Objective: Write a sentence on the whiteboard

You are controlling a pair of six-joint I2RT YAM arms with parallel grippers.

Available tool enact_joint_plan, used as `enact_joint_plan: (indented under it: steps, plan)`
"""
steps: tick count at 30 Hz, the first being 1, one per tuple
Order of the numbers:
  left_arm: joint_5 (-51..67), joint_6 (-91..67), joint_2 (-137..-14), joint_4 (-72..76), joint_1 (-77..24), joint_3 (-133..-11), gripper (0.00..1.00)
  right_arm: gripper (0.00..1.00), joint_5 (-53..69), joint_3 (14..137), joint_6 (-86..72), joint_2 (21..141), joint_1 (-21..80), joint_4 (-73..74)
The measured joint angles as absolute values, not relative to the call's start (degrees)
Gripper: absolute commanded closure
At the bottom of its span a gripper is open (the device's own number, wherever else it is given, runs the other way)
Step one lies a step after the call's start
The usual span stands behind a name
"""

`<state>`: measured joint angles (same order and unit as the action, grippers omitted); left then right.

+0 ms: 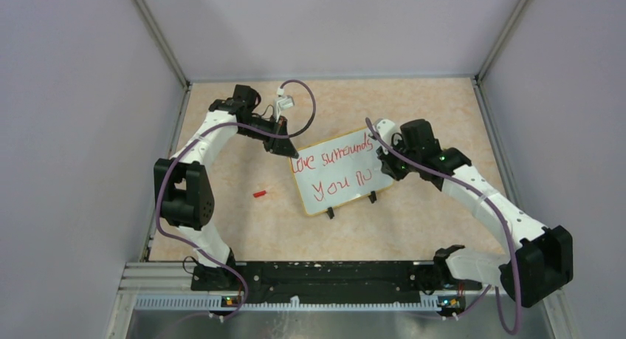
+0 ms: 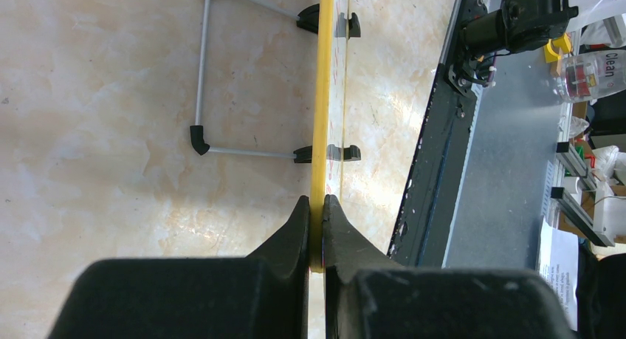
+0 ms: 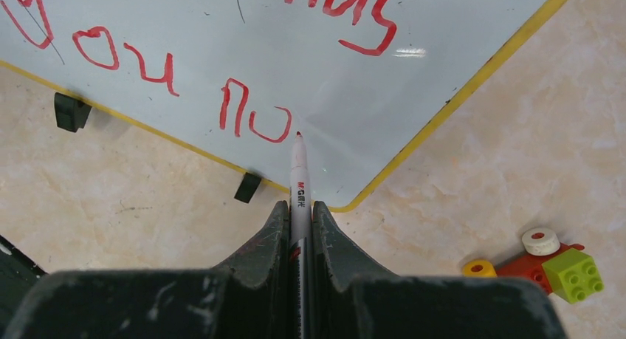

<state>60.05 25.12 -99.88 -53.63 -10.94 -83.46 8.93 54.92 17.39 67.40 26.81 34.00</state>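
Nearest us is the black base rail, on the near side of the whiteboard. Left of the whiteboard a small red piece lies loose on the table. It may be a cap, but it is too small to tell.

The left gripper sits at the whiteboard's far-left corner, fingers clamped on the yellow rim. We judge it is bracing the board so it won't slide or tip under pen pressure. The whiteboard stands mid-table between the two arms, on black clip feet with a wire stand behind it. Its face is turned toward the base rail.

On it is the sentence in red: "Love surrounds" on top, and below it "You" plus a few strokes. It looks unfinished to us.

The right gripper is at the whiteboard's right edge, closed on a marker that lies along its fingers. The tip is aimed at the board just right of the last red stroke, placed to carry on the second line. We cannot tell whether the tip is touching the board.

Right of the whiteboard's near corner there are toy bricks, clear of the work.
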Motion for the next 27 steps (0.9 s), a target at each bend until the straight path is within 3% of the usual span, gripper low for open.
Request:
enact_joint_plan:
  steps: [27]
  plan:
    - [59.96, 24.88, -99.88, -53.63, -10.94, -83.46, 1.0, 1.0, 9.3, 49.15, 17.98, 68.99, 26.87, 32.34]
